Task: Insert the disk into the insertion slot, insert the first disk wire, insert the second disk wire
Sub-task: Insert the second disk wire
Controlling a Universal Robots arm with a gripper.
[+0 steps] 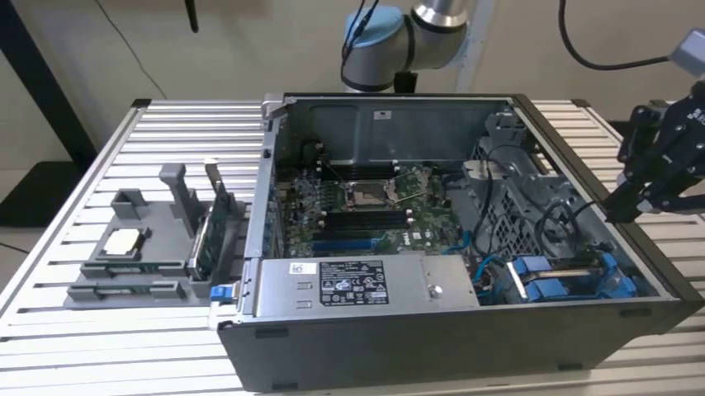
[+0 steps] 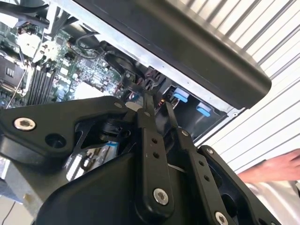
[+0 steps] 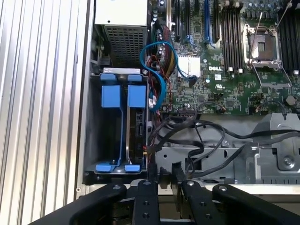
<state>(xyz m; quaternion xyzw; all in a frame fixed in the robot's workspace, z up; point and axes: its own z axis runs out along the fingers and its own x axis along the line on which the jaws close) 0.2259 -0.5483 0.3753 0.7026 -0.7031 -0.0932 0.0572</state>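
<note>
The tool [image 1: 619,210] hangs over the side wall of the open computer case [image 1: 441,351], at the exterior view's right. It is partly open. In the first wrist view its tip [image 3: 165,176] sits at the case's rim, just beside the insertion slot [image 3: 112,136] and right at a tangle of black wires [image 3: 197,136] that loop across the grey metal plate next to the bay.

The disk [image 3: 137,98] stands on edge in its blue carrier inside the insertion slot, against the bay's inner side.

A blue data cable [image 3: 157,79] curls between the bay and the motherboard [image 3: 220,70], close to the disk's edge. The grey power-supply box [image 1: 364,285] lies along the case's near wall, beside the bay.

Outside the case, a grey parts holder [image 1: 144,247] sits on the slatted tabletop [image 1: 111,346] at the exterior view's left. In the second wrist view a person's hand [image 2: 276,168] rests on the tabletop, near the case's corner.
</note>
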